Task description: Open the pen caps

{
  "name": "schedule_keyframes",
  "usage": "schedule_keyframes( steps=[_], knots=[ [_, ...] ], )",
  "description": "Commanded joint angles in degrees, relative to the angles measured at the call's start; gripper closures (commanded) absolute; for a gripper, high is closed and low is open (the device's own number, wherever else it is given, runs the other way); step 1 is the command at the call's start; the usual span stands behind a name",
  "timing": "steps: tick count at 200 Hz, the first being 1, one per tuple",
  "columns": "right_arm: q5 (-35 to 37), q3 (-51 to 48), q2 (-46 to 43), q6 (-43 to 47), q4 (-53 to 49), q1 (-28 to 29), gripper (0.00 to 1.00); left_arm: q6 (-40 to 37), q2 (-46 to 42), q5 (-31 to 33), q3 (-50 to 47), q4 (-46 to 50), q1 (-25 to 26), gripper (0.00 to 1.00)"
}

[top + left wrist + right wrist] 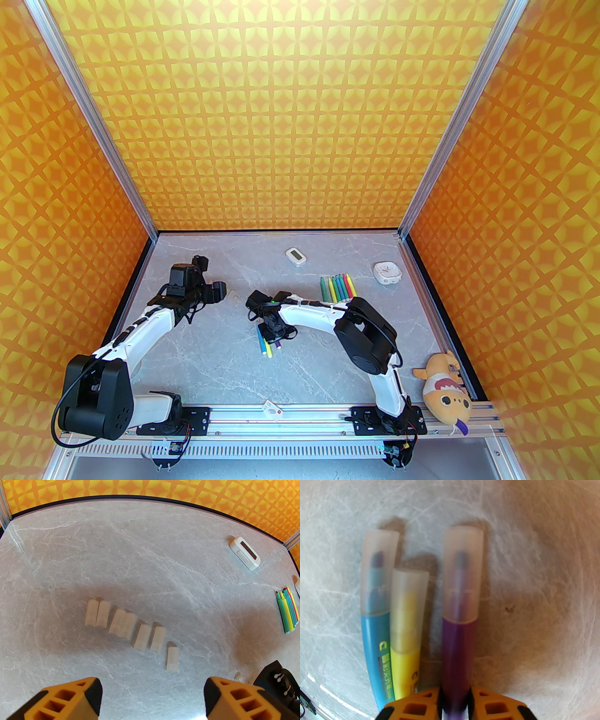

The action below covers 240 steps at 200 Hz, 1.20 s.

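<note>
A purple pen (458,648) lies on the marble table with my right gripper (454,702) shut on its barrel. Its pale translucent cap (461,573) is on and points away from the fingers. To its left lie a blue pen (375,644) and a yellow pen (404,667), both capped. In the top view the right gripper (274,335) is at mid-table, over these pens (267,346). My left gripper (152,691) hangs open above several loose pen caps (126,625) laid out in a slanting row. In the top view the left gripper (215,293) is at the left.
A row of several uncapped pens (336,287) lies at the back right. A white timer (296,256) and a white clock (386,273) stand near the back edge. A plush toy (445,389) rests at the front right corner, and a small tag (272,408) on the front rail.
</note>
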State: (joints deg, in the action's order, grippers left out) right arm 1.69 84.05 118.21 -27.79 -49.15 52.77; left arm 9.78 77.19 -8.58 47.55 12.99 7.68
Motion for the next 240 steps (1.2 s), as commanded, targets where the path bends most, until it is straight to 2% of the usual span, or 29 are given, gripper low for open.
schedule_keyframes(
  steps=[1, 44, 84, 105, 159, 240],
  knots=[
    [3.29, -0.04, 4.67, 1.28, 1.51, -0.23, 0.77, -0.82, -0.76, -0.91, -0.52, -0.73, -0.48, 0.24],
    [3.79, -1.24, 3.7, 2.54, 3.14, -1.15, 0.91, -0.22, -1.51, -1.85, -0.4, -0.35, -0.44, 0.25],
    [-1.51, -7.34, -4.18, 4.56, 12.18, -4.07, 1.0, 0.28, -0.82, -6.55, 0.9, 0.34, -0.48, 0.25],
    [-5.94, -11.55, -9.43, 6.86, 18.38, -5.55, 1.0, 0.75, -0.64, -10.02, 1.23, -0.17, -0.38, 0.25],
    [-16.25, -18.13, -18.35, 12.64, 31.32, -7.69, 1.0, 5.8, 0.9, -24.42, 1.67, -5.58, 0.57, 0.26],
    [-20.75, -19.61, -22.34, 13.18, 40.98, -7.77, 1.0, 13.53, 4.78, -33.97, 2.26, -13.4, 2.93, 0.32]
  ],
)
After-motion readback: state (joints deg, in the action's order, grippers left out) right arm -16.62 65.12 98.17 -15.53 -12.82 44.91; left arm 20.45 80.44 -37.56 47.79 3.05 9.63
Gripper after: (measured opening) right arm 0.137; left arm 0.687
